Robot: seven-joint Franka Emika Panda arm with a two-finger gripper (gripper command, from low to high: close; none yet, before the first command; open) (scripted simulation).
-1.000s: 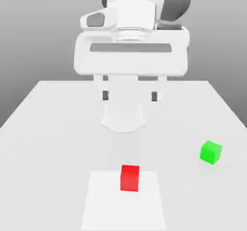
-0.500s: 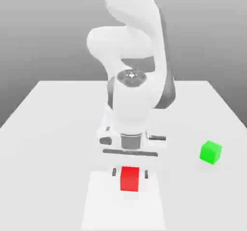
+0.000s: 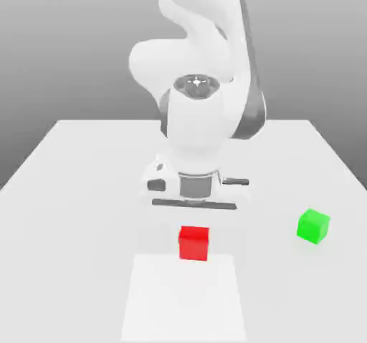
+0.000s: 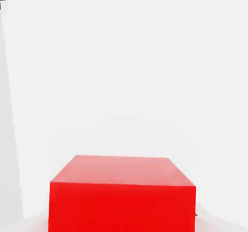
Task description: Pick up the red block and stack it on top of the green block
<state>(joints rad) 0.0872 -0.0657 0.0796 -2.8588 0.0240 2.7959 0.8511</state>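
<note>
The red block [image 3: 193,243] hangs just under the white hand of my arm, a little above the table, near the middle front of the exterior view. My gripper [image 3: 194,228] is shut on it. In the hand view the red block [image 4: 122,197] sits very close, with the white table behind it. The green block [image 3: 313,226] rests on the table at the exterior view's right, well apart from the red block and the hand.
The white table [image 3: 79,191] stretches wide on both sides of the arm. A lighter rectangular patch [image 3: 183,298] lies on it below the red block, toward the front edge. The arm's bulky body rises behind the hand.
The hand came down over the red block and its jaws closed on it. Since half a second ago the block has risen off the light patch together with the hand.
</note>
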